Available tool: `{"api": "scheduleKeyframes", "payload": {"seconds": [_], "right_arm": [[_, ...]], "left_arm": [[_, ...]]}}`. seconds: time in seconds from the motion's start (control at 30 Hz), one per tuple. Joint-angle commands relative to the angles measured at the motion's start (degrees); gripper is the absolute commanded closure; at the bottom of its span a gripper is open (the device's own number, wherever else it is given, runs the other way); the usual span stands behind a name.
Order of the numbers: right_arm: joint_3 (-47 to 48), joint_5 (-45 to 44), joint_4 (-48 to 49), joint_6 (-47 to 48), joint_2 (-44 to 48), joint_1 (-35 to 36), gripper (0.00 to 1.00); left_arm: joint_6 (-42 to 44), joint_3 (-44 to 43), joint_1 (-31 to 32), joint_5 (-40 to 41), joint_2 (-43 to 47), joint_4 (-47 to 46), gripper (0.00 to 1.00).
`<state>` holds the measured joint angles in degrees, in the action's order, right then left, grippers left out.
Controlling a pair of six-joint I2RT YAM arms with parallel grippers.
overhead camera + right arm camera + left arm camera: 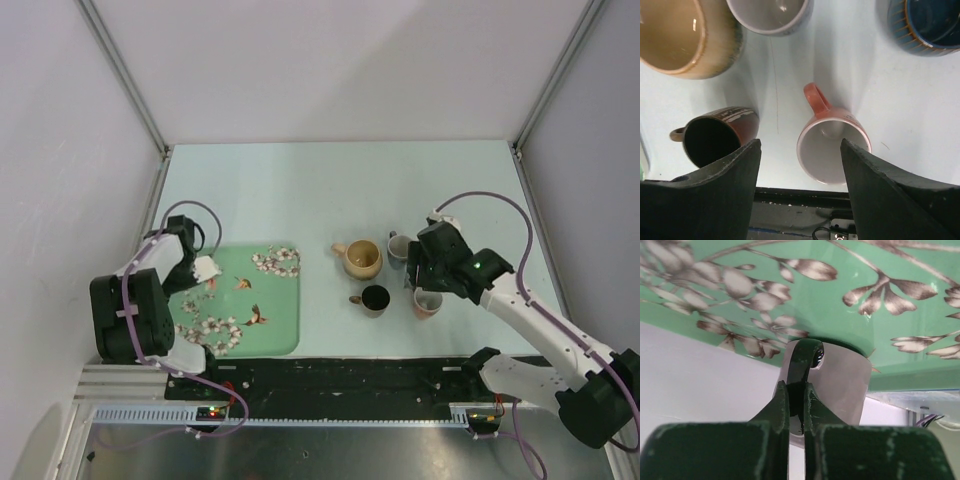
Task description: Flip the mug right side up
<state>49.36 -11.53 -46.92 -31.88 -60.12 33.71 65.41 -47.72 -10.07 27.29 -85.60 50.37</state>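
Pinching the dark handle (807, 357) of the pink mug (840, 385), my left end effector (796, 390) is holding it at the green tray's (840, 290) left edge; my right end effector (800, 150) is hovering spread above an empty pink cup (832, 150).

No lettering, brand or number reads anywhere (the green tray (281, 322) carries only painted blossoms and birds).

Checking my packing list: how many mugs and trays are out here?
Mugs: 6 (tan glazed mug, pale grey mug, dark brown mug, terracotta mug, blue ribbed mug, pink ceramic mug in the left claw)
Trays: 1 (green floral tray)
Total: 7
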Motion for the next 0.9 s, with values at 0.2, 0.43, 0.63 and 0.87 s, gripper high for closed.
{"api": "scheduleKeyframes", "payload": {"seconds": [0.2, 0.43, 0.63, 0.87], "right_arm": [[14.8, 2.2, 0.0, 5.1, 1.9, 1.5, 0.18], [22.2, 15.1, 17.2, 6.4, -4.8, 6.3, 0.01], [26.0, 33.5, 39.0, 0.3, -12.4, 9.0, 0.01], [33.3, 40.4, 44.0, -3.8, -20.7, 10.1, 0.05]], "left_arm": [[-16.3, -26.1, 4.0, -24.8, 4.2, 9.1, 1.0], [-31.5, -42.3, 14.4, -46.0, 4.1, 12.2, 1.0], [-42.4, -54.6, 23.1, -65.4, 3.4, 12.5, 1.0], [-49.0, -62.5, 26.7, -77.2, 3.0, 12.6, 1.0]]}}
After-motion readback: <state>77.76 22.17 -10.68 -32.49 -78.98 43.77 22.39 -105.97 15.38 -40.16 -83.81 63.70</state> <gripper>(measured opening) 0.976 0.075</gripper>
